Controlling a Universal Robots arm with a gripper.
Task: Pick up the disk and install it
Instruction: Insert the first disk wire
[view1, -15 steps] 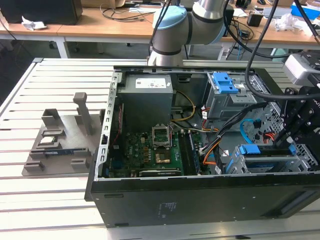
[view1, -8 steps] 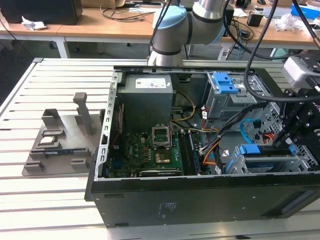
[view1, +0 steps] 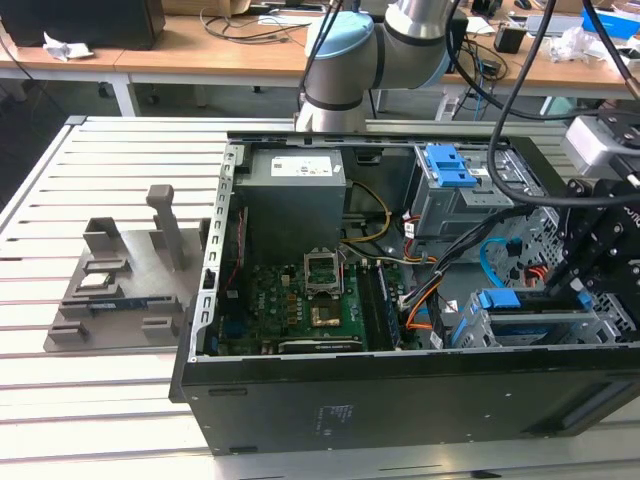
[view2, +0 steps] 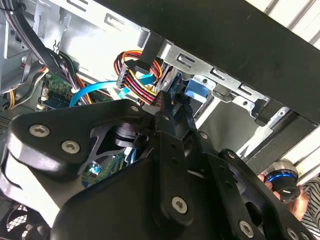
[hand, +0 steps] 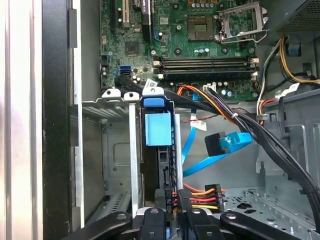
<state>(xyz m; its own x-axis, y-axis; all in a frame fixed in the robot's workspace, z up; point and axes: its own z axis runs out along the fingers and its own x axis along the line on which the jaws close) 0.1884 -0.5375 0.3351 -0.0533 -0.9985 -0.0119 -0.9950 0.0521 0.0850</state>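
The disk stands on edge in a slot of the metal drive cage at the case's front corner, its blue plastic rail facing up. In the exterior view the disk sits low in the cage at the case's right end. My black gripper hangs over the end of the disk farthest from the motherboard. In both wrist views the gripper has its fingers drawn close together just above that end. The contact itself is hidden.
A black power plug with coloured wires and a blue data cable lie beside the disk. The motherboard, a second blue-latched bay and a grey parts fixture on the slatted table are nearby. A hand is outside the case.
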